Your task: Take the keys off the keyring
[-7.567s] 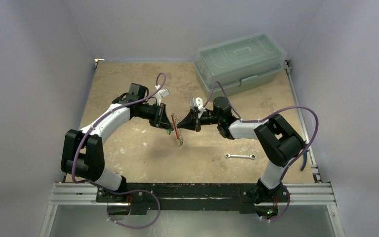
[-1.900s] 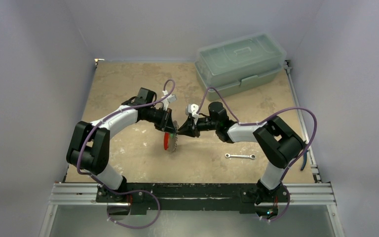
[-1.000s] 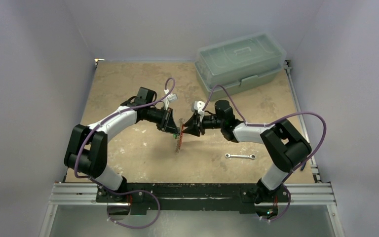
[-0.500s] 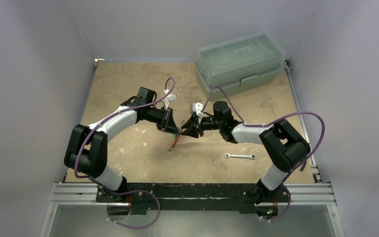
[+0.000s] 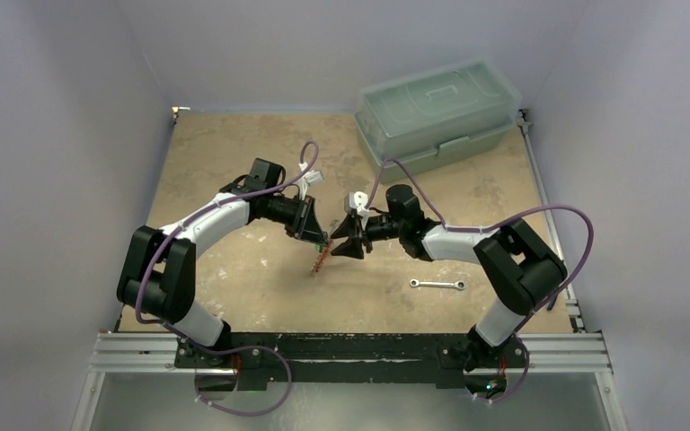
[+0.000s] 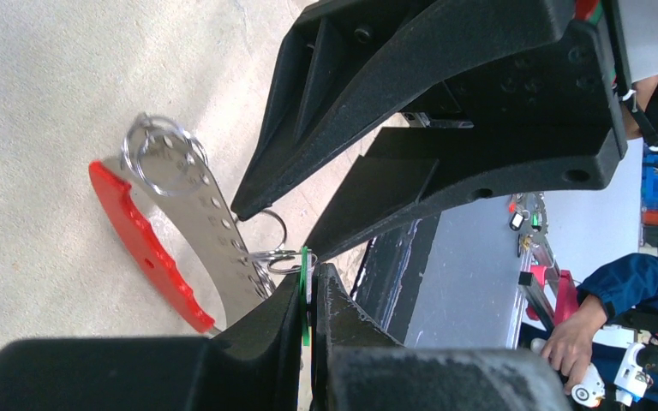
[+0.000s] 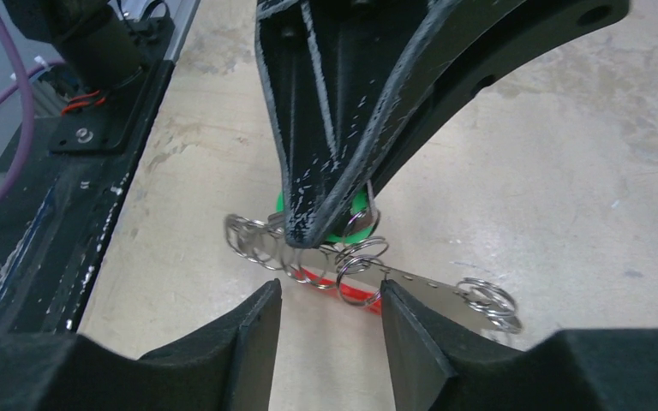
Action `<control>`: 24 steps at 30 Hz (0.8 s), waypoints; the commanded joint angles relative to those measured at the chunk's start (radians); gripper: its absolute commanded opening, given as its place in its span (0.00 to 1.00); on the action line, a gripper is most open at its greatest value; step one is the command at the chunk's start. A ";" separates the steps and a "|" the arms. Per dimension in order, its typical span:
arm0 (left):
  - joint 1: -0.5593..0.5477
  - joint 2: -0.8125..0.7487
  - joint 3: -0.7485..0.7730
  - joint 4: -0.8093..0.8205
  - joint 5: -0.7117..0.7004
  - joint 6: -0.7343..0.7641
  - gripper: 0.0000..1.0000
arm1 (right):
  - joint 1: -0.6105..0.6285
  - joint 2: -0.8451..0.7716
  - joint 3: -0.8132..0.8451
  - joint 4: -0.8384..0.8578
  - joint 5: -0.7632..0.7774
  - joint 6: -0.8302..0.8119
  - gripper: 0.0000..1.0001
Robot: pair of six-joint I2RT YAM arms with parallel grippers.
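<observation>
keyring (image 6: pixel 195 214) dangles from its green key (image 7: pixel 353 224), pinched in the left gripper (image 6: pixel 308 287); right gripper (image 7: pixel 330 298) at its 3 o'clock, jaws parted.

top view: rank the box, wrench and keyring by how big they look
1. box, by far the largest
2. wrench
3. keyring, but unsure: it hangs edge-on, raised toward the camera, and looks only a little shorter than the wrench

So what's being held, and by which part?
The left claw pinches the green key by its head; the keyring dangles below; the right claw is empty.
</observation>
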 commanded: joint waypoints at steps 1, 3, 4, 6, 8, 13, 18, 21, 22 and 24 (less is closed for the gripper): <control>-0.001 0.002 0.015 0.038 0.046 -0.010 0.00 | 0.008 -0.036 0.030 -0.067 -0.045 -0.055 0.51; -0.001 0.002 0.014 0.040 0.048 -0.011 0.00 | 0.009 -0.038 0.030 -0.061 -0.038 -0.053 0.50; 0.000 0.004 0.014 0.041 0.049 -0.011 0.00 | 0.010 -0.037 0.030 -0.045 -0.033 -0.044 0.50; -0.001 0.005 0.014 0.042 0.050 -0.013 0.00 | 0.011 -0.033 0.025 -0.001 -0.023 -0.019 0.49; -0.001 0.006 0.014 0.044 0.052 -0.013 0.00 | 0.012 -0.026 0.023 0.034 -0.003 -0.001 0.48; -0.001 0.003 0.012 0.043 0.056 -0.013 0.00 | 0.013 -0.011 0.022 0.103 0.030 0.038 0.43; -0.001 0.005 0.013 0.047 0.060 -0.016 0.00 | 0.016 0.001 0.017 0.158 0.035 0.076 0.39; -0.002 0.007 0.015 0.047 0.064 -0.017 0.00 | 0.018 0.008 0.018 0.155 0.039 0.065 0.35; -0.001 0.008 0.015 0.047 0.066 -0.018 0.00 | 0.017 0.011 0.018 0.151 0.043 0.058 0.33; -0.001 0.008 0.015 0.047 0.068 -0.017 0.00 | 0.018 0.016 0.018 0.140 0.051 0.038 0.30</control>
